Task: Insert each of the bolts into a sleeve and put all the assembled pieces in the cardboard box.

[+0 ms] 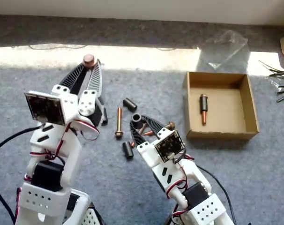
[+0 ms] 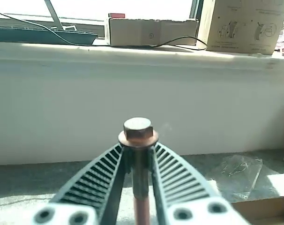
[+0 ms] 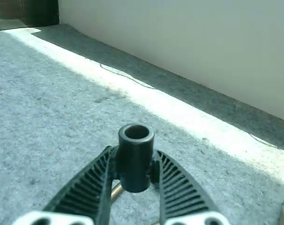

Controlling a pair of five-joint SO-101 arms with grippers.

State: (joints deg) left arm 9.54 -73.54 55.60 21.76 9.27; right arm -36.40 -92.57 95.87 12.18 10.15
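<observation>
Copper-coloured with a flanged hex head, a bolt sits clamped by its shank in the left gripper, head just past the fingertips, at the far left of the carpet. The right gripper, near the middle, is closed on a black sleeve, bore showing. A loose bolt and two loose sleeves lie between the arms. One assembled piece lies in the box at right.

Gap between the arms is cluttered: loose bolt, far sleeve and near sleeve lie on the carpet there. Strip from the right pincer to the cardboard box has another loose bolt. Box top's open, walls all round.
</observation>
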